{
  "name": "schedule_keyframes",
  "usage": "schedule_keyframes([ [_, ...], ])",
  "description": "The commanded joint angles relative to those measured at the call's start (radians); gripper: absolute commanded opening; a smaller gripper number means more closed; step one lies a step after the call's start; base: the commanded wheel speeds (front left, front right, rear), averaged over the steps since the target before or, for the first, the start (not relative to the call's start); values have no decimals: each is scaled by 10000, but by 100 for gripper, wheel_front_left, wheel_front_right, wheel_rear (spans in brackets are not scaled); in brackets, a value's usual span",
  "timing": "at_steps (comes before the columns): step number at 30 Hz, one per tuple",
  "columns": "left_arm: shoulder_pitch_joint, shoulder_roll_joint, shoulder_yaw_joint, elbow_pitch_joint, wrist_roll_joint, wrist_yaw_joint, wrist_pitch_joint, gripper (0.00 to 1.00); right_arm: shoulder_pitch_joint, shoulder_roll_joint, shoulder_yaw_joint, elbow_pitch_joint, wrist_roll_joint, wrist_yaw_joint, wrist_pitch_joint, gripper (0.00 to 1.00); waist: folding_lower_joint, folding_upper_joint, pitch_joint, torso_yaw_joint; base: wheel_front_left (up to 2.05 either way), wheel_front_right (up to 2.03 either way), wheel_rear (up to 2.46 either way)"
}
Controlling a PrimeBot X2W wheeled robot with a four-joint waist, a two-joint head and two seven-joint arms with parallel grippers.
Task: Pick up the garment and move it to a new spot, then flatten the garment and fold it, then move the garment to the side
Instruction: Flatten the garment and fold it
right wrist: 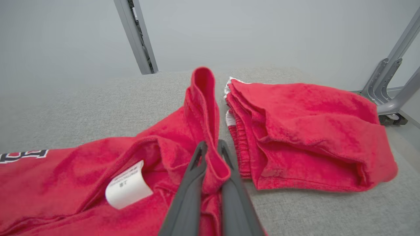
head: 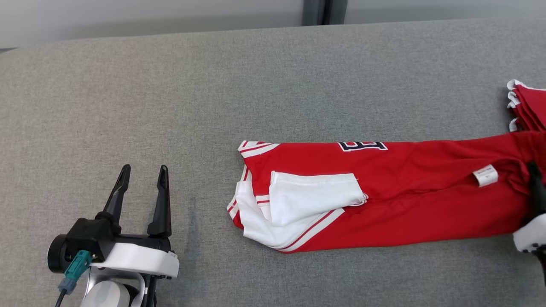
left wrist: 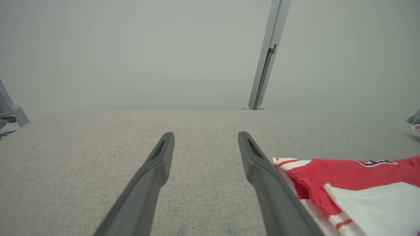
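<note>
What we cannot make out around the red garment (head: 384, 196)
In the head view we lose the garment's right end past the picture's edge, along with most of the right gripper (head: 533, 170) and of the folded red pile (head: 529, 106). The print on the white label (head: 485, 175) is too small for us to read, and the dark lettering (head: 362, 146) is cut off at the fold. In the right wrist view, pinched cloth hides the inner faces of the fingers (right wrist: 193, 177).
</note>
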Motion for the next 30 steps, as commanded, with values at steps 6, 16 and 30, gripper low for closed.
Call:
schedule_keyframes([
  [6,191,-52,79,126,62,-89,-40,100,67,948,770,-2364,-121,1,1348,0,0,0,-377,-15,0,0,0],
  [16,182,-210,-91,262,176,-220,-40,100,-336,2748,2996,-4147,379,1,2591,0,0,0,-678,376,0,0,0],
  [30,-197,-517,-162,405,279,-407,-40,100,-1885,3221,6212,-1269,2456,1,922,0,0,0,-240,1372,0,0,0],
])
